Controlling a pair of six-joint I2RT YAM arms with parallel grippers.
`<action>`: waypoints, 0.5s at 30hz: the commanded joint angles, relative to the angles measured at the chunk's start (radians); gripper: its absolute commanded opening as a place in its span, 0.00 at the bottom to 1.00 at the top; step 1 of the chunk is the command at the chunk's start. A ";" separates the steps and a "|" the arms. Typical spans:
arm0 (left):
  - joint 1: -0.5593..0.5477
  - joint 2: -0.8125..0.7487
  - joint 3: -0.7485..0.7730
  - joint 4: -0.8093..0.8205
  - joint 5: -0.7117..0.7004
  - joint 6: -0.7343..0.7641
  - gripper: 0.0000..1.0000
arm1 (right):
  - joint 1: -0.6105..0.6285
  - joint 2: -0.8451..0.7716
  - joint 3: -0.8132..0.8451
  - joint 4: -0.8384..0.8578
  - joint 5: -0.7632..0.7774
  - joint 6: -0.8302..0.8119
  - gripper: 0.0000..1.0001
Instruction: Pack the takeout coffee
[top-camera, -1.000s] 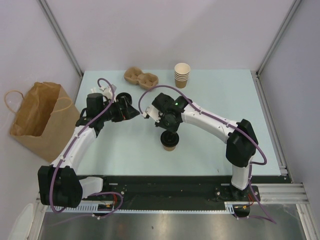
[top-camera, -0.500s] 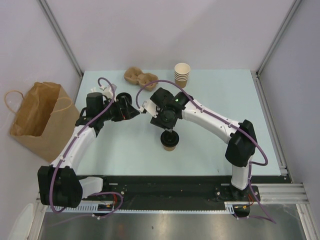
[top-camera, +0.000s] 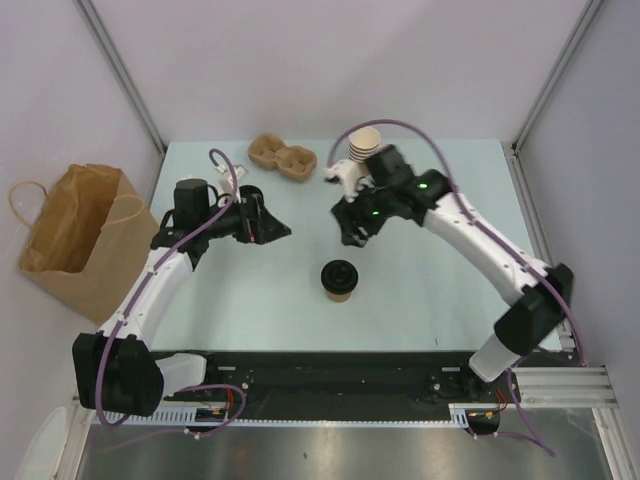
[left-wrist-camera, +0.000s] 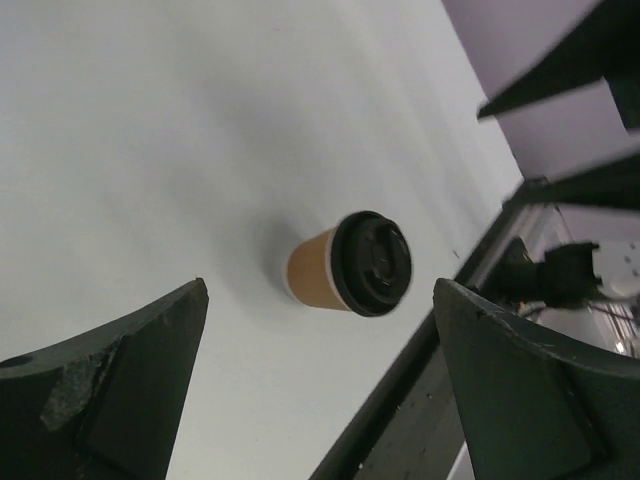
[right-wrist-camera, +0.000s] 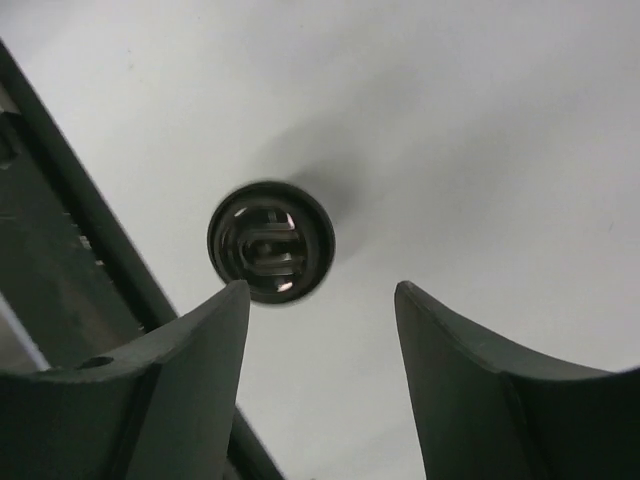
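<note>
The takeout coffee (top-camera: 339, 281), a tan paper cup with a black lid, stands upright near the table's front middle. In the left wrist view the takeout coffee (left-wrist-camera: 350, 265) shows from the side, and in the right wrist view its black lid (right-wrist-camera: 270, 242) shows from above. My left gripper (top-camera: 276, 229) hovers behind and to the left of the cup. It is wide open (left-wrist-camera: 320, 288) and empty. My right gripper (top-camera: 349, 230) hangs behind the cup, apart from it, with its jaws open (right-wrist-camera: 320, 288) and nothing between them.
A brown paper bag (top-camera: 75, 235) stands open off the table's left edge. A cardboard cup carrier (top-camera: 282, 156) lies at the back of the table. A stack of lidless paper cups (top-camera: 365, 146) stands to its right, just behind the right arm.
My right gripper was down on the cup's lid; it has opened, lifted off and pulled back to the right. The cup stays put. The left gripper shifted slightly right.
</note>
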 joint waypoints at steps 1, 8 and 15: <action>-0.087 -0.013 0.009 0.051 0.240 0.092 1.00 | -0.236 -0.227 -0.285 0.353 -0.472 0.251 0.62; -0.196 0.075 -0.027 0.099 0.326 0.070 0.89 | -0.250 -0.269 -0.517 0.511 -0.692 0.495 0.59; -0.265 0.125 -0.080 0.210 0.348 -0.035 0.54 | -0.235 -0.281 -0.640 0.620 -0.767 0.546 0.58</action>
